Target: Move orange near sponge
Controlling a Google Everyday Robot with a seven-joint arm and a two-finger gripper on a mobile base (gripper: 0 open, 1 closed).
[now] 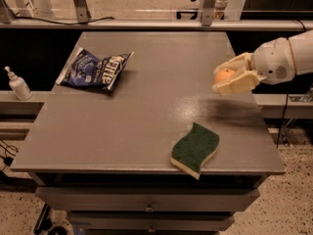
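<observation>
Nearest the camera, below the front edge of the grey tabletop [142,116], runs a drawer front [98,199] with a small knob at its middle. On the tabletop just behind that edge, right of centre, lies the sponge [194,148] – its dark green scouring face up, the pale yellow foam layer showing along its near side, one corner reaching just past the lip. Farther back and to the right, the hand [222,80] hangs in the air over the right-hand margin of the tabletop, with a soft shadow on the surface beneath it. Its two cream fingers [238,83] are clamped on the orange [225,75], which shows as a small round fruit between them, clear of the surface and well apart from the sponge. The white arm [279,60] reaches in from the right edge of the view. Across the tabletop, toward the far left corner, a crinkled blue snack bag [95,70] lies flat – far from both the sponge and the orange. Off the tabletop on the left, a small pale pump bottle [18,84] stands on a lower ledge. Behind everything, a metal rail [146,24] crosses along the far edge.
</observation>
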